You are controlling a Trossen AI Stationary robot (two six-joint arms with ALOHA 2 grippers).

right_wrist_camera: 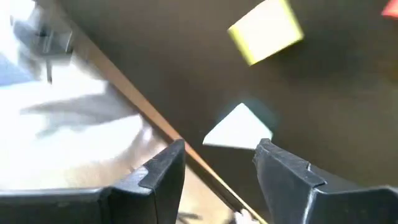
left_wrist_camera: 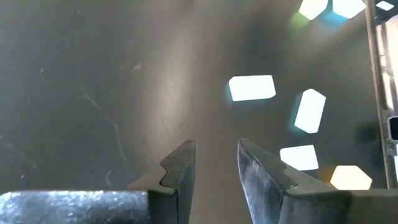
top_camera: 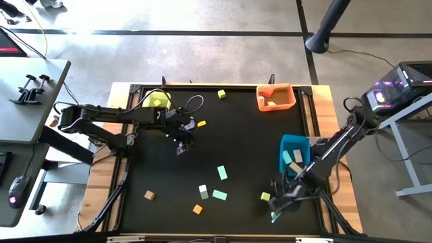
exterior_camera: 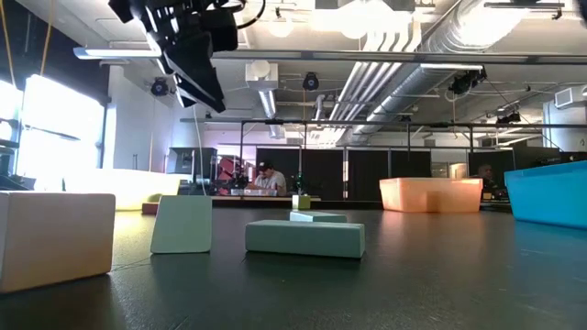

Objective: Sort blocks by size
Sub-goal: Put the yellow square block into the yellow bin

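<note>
Matting [top_camera: 229, 145], black and framed in pale wood, covers the table in the high view, which stands on a grey floor crossed by dark tape lines. An orange bin [top_camera: 276, 97] sits at the far edge with small pieces inside; a blue bin [top_camera: 295, 154] near the right edge holds three pale blocks; a yellow bin [top_camera: 156, 100] shows partly behind the left arm. Blocks [top_camera: 222, 173] lie scattered over the mat: mint ones near the middle, a tan one and an orange one toward the near left, a yellow-green one near the right arm, another yellow one far back. The left gripper [top_camera: 182, 143] hangs over bare mat left of centre, the right gripper [top_camera: 278, 206] over the near right corner.

The low view looks across the mat to an open workshop with ceiling ducts and a seated person far off. A pale cube, a mint block and a mint bar stand close by, the orange and blue bins beyond.

In the left wrist view its fingers [left_wrist_camera: 180, 169] stand narrowly parted over bare mat, gripping nothing.

In the right wrist view the fingers [right_wrist_camera: 163, 167] are spread apart and empty, a pale triangular block [right_wrist_camera: 239, 129] on the mat between them and a yellow block [right_wrist_camera: 266, 30] farther on.
</note>
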